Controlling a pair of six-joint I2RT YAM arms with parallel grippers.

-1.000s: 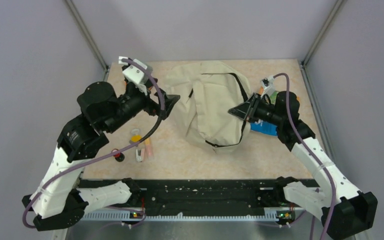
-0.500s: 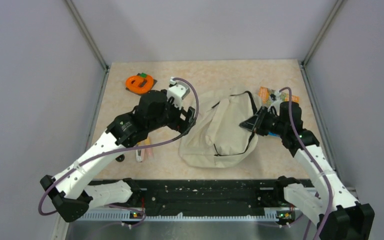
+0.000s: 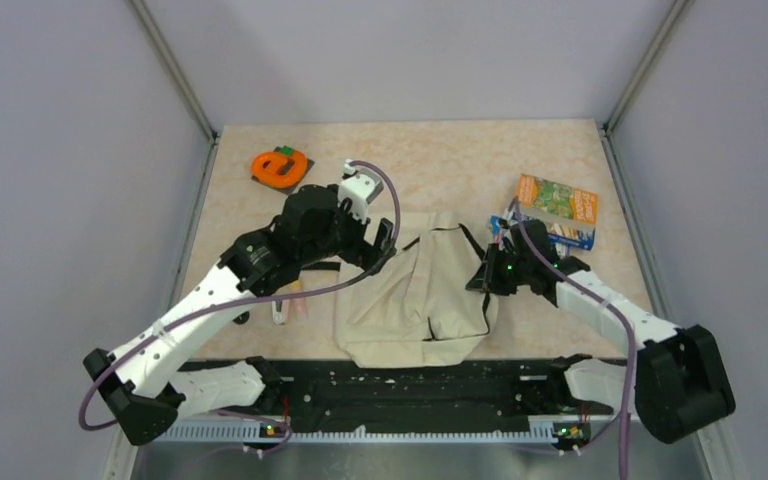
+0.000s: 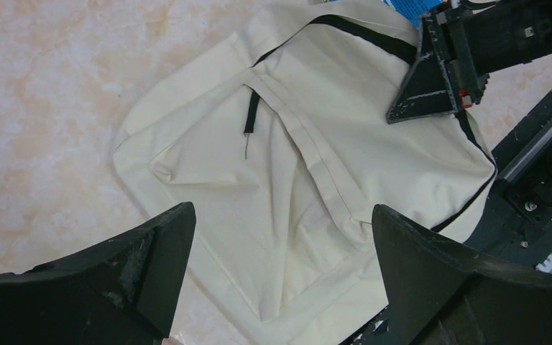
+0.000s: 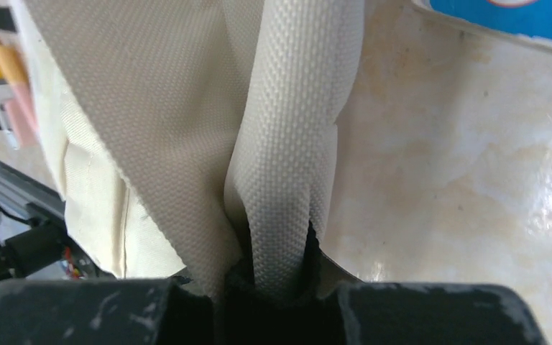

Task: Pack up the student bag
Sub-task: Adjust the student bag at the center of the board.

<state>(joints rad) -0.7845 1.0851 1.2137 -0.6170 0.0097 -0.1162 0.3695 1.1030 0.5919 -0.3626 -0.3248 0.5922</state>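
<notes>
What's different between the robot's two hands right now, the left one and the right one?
The left hand is spread wide open; the right hand is pinched shut. The left hand holds nothing, while the right hand grips a fold of the cream student bag. The left hand hangs above the bag, apart from it; the right hand sits low at the bag's right edge. Both are black and two-fingered, but only the right one is at the bag.
</notes>
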